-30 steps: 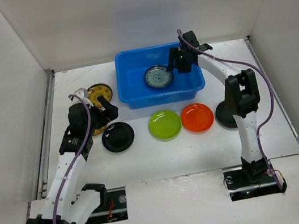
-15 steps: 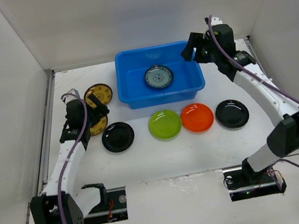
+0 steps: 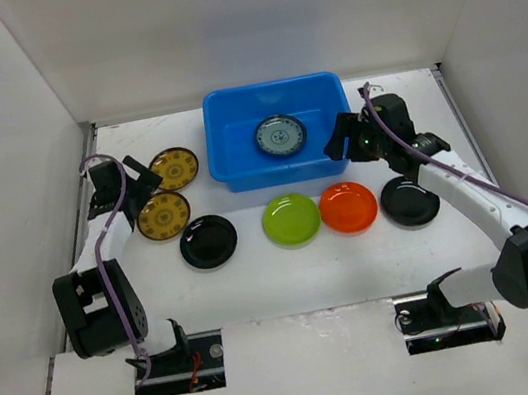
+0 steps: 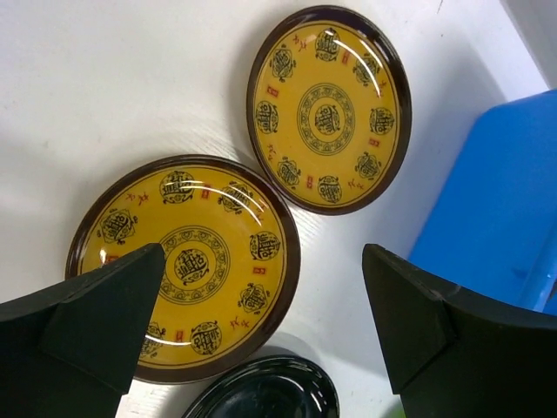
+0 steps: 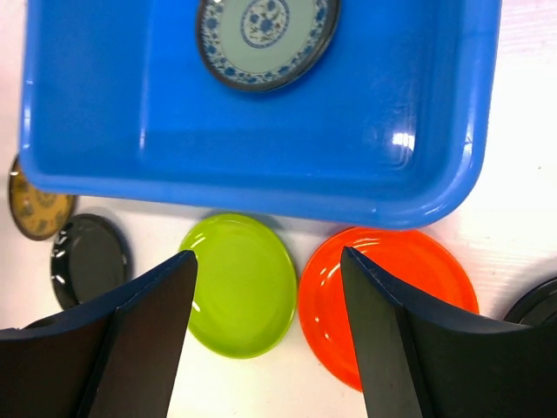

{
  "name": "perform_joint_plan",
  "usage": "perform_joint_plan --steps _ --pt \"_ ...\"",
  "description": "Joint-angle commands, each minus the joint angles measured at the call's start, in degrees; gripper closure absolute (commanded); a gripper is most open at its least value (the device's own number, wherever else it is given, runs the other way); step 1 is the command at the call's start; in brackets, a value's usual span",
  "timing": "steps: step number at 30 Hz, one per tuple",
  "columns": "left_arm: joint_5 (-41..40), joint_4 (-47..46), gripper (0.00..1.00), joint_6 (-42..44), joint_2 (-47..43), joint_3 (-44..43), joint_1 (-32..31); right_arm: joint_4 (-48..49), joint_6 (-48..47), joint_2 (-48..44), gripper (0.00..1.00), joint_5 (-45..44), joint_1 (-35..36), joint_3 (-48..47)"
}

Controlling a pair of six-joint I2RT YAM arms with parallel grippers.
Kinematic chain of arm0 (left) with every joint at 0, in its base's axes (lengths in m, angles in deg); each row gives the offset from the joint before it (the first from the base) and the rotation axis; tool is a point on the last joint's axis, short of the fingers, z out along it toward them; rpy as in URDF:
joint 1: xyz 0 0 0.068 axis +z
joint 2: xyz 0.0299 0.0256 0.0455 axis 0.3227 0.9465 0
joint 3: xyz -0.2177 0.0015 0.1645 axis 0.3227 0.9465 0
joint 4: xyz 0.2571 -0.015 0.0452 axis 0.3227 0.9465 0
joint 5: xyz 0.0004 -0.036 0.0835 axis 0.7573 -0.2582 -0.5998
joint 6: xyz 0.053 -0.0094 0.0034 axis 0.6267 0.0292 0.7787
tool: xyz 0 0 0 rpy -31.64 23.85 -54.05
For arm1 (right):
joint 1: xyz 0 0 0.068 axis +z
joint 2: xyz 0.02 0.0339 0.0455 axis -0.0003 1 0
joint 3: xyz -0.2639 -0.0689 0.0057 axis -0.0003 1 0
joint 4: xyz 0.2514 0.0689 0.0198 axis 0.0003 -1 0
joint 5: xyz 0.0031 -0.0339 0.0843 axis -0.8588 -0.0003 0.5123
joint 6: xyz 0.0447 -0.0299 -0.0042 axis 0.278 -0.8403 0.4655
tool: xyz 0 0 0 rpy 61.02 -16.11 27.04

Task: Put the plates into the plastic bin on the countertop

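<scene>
The blue plastic bin (image 3: 231,168) stands at the back middle of the white countertop (image 3: 287,275). One blue-grey patterned plate (image 3: 280,136) lies in it. Two yellow-brown plates (image 3: 176,168) (image 3: 163,216) lie left of the bin. In front lie a black plate (image 3: 209,242), the lime plate (image 3: 291,219), the orange plate (image 3: 348,208) and a second black plate (image 3: 410,200). My left gripper (image 3: 136,185) (image 4: 261,261) is open and empty above the yellow-brown plates (image 4: 328,109) (image 4: 187,266). My right gripper (image 3: 341,140) (image 5: 268,254) is open and empty above the bin's front right rim (image 5: 261,187).
White walls close in the countertop on the left, back and right. The arm bases sit at the near edge. The left wrist view shows the bin's left wall (image 4: 509,192) and the edge of the black plate (image 4: 261,392).
My right gripper has swung out from over the bin's back right and come up at its front right corner. My left gripper has drawn back to the left, uncovering the nearer yellow-brown plate.
</scene>
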Motion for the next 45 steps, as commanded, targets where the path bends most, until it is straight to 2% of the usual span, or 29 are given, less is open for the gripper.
perform_joint_plan --steps 1,7,10,19,26,29,32,40,45 --pt "1.4 1.0 0.03 -1.6 -7.9 3.4 1.6 4.5 1.0 -3.4 0.28 0.9 0.3 1.1" --pt "-3.2 11.5 0.07 -4.4 -23.2 14.6 2.2 6.8 1.2 -3.7 0.28 3.4 -0.4 3.8" --pt "-4.4 11.8 0.07 -8.8 -26.9 19.5 2.0 7.3 1.8 -2.4 0.28 4.6 -0.9 3.8" --pt "-1.1 3.5 0.14 -15.1 -19.1 23.3 2.6 9.3 3.2 -2.1 0.29 6.6 -0.5 4.2" --pt "-0.4 -2.6 0.26 -17.0 -12.6 23.3 2.9 10.1 3.3 -4.9 0.29 6.9 -0.5 7.0" --pt "-0.4 -4.6 0.34 -17.1 -9.9 23.2 2.9 10.4 3.9 -5.8 0.29 6.9 -0.7 8.2" --pt "-0.7 -6.7 0.46 -17.4 -8.0 23.6 3.2 10.5 4.0 -6.6 0.29 6.9 -1.1 8.9" --pt "-0.8 -7.4 0.86 -18.0 -6.3 24.0 6.0 11.3 4.0 -6.4 0.29 7.0 -1.3 9.8" --pt "-1.0 -4.2 0.94 -18.6 -12.6 24.1 8.8 13.1 4.8 -5.9 0.29 8.2 -1.3 10.4"
